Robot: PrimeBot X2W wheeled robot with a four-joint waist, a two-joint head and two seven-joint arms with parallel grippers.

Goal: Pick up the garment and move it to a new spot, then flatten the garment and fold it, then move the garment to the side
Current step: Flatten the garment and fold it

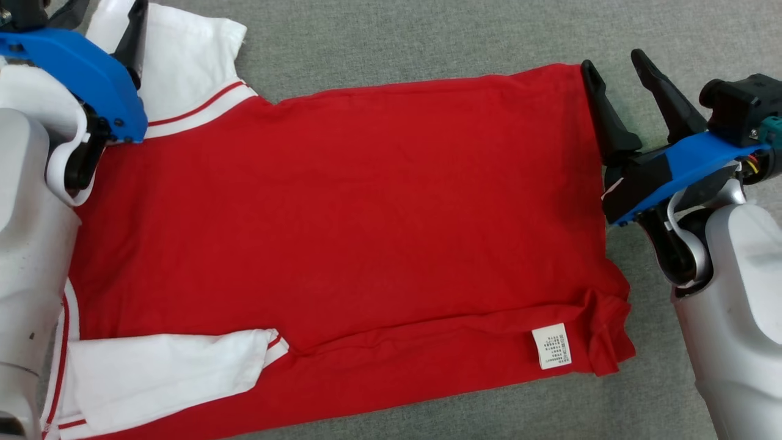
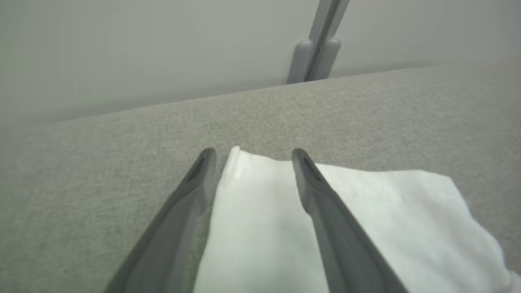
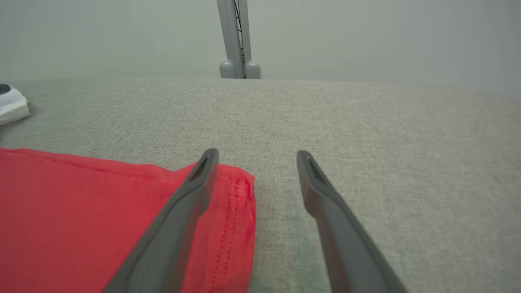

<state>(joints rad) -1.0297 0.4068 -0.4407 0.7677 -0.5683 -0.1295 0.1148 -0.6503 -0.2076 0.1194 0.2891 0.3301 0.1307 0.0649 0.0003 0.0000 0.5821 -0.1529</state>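
Your red garment [image 1: 342, 208] lies flat across the tabletop [image 1: 427, 36]. Your left gripper [image 2: 253, 154], open, straddles the white sleeve [image 1: 183, 55] at 11 o'clock. Your right gripper [image 1: 614, 61], open, straddles the hem corner [image 3: 240, 183] at 2 o'clock, probably readying a fold. The white tag [image 1: 551, 345] at 5 o'clock is printed too small to read.

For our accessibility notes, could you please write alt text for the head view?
A red shirt with white sleeves lies spread out on a grey surface. The open left gripper is over the far sleeve at upper left; the open right gripper straddles the far hem corner at right.
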